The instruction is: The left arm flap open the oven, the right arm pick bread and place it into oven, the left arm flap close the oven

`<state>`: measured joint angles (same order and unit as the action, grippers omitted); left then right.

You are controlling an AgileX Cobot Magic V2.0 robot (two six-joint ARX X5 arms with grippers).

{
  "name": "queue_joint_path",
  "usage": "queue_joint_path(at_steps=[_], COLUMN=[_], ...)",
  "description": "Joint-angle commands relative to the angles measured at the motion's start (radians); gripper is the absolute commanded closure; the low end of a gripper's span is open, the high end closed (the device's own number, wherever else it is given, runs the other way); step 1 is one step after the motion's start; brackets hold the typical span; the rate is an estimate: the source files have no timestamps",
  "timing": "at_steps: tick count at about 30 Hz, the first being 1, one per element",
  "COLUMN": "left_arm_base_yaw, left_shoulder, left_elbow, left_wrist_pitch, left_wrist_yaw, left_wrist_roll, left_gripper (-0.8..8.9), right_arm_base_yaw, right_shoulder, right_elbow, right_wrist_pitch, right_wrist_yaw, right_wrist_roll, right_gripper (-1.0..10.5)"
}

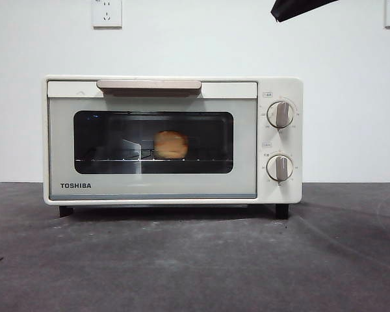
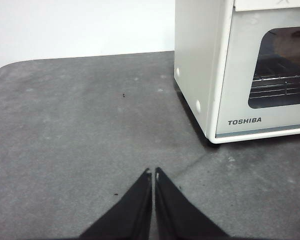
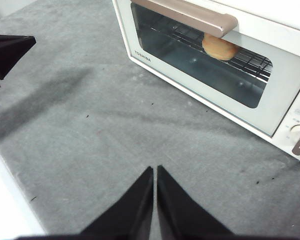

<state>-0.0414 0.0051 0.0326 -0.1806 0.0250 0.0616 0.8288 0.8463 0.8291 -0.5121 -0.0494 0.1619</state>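
The cream-white TOSHIBA oven stands in the middle of the table with its door shut and the beige handle at the top. Through the dark glass, the golden bread lies on the wire rack; it also shows behind the glass as bread in the right wrist view. My left gripper hangs shut over bare table, off the oven's side corner. My right gripper is shut too, held above the mat in front of the oven. Neither holds anything.
The grey mat covers the table in front of the oven. Two round knobs sit on the oven's right panel. A black arm tip shows at the top right. The other arm's dark tip appears in the right wrist view.
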Motion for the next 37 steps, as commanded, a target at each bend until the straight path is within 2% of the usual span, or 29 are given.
queue_joint_path(at_steps=[1,4,9,14,19,25,37], left_arm_base_yaw=[0.002,0.002,0.002,0.002,0.002,0.002,0.002], left_shoulder=[-0.002,-0.002,-0.002,-0.002,-0.002,-0.002,-0.002], left_elbow=[-0.019,-0.019,-0.019,-0.019,-0.019,-0.019,-0.019], left_wrist_pitch=[-0.006,-0.006,-0.006,-0.006,-0.006,-0.006,-0.006], left_wrist_yaw=[0.0,0.0,0.0,0.0,0.0,0.0,0.0], left_wrist_roll=[-0.002,-0.002,-0.002,-0.002,-0.002,-0.002,-0.002], left_gripper=[7.97,7.97,7.97,7.97,7.97,7.97,7.97], right_arm_base_yaw=[-0.032,-0.111,-0.312,-0.529,-0.677,-0.779,-0.847], right_shoulder=[-0.021,-0.054,-0.144,-0.282,-0.427,-0.584,-0.784], right_elbow=[0.01,0.007,-0.024,-0.146,-0.315,-0.526,-0.784], right_wrist_pitch=[0.011,0.011,0.044,0.197,0.364,0.541,0.568], right_wrist_yaw=[0.004,0.004,-0.006,-0.006,-0.003,-0.003,-0.001], right_wrist_roll=[-0.041,-0.051,-0.07,-0.089,-0.095,-0.095,-0.09], right_gripper=[9.4,9.4,9.4,9.4,9.4,9.4,9.4])
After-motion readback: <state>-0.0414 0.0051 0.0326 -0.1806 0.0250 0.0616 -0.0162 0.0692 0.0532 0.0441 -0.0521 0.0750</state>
